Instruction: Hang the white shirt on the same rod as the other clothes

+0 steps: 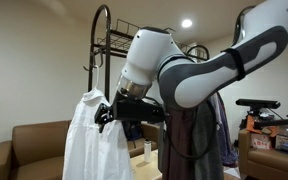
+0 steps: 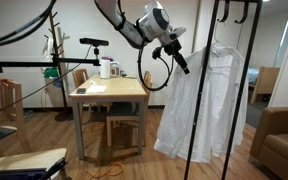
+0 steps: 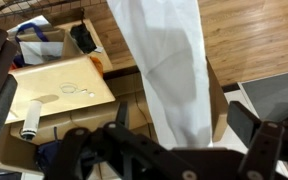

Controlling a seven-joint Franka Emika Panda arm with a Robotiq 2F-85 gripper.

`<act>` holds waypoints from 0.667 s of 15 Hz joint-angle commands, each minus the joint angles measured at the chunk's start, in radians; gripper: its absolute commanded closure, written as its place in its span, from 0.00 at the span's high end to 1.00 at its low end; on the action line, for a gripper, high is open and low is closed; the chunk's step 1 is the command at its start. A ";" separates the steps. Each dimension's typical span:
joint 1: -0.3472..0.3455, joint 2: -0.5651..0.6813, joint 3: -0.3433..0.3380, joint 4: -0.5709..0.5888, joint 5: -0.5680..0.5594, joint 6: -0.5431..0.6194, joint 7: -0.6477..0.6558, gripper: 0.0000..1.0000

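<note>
The shirt (image 3: 169,70) hangs limp just ahead of the wide-apart, empty fingers (image 3: 269,140), and, light, soft and slippery as it looks, I'd take it by the stiff hanger at the collar, not the cloth.

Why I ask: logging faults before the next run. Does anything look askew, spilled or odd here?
The long-sleeved white collared shirt hangs slanted, its hem angled toward the wooden table, apart from the dark hanging garments. The open end effector sits at its shoulder; whether it touches the shirt is unclear. No spill or damage shows.
</note>
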 commanded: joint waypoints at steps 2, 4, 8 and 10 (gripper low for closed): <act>-0.012 -0.042 0.010 -0.064 -0.164 0.089 0.109 1.00; -0.028 -0.034 0.025 -0.062 -0.192 0.109 0.114 1.00; -0.041 -0.027 0.042 -0.044 -0.238 0.081 0.058 0.74; -0.058 -0.036 0.066 -0.042 -0.203 0.064 -0.006 0.60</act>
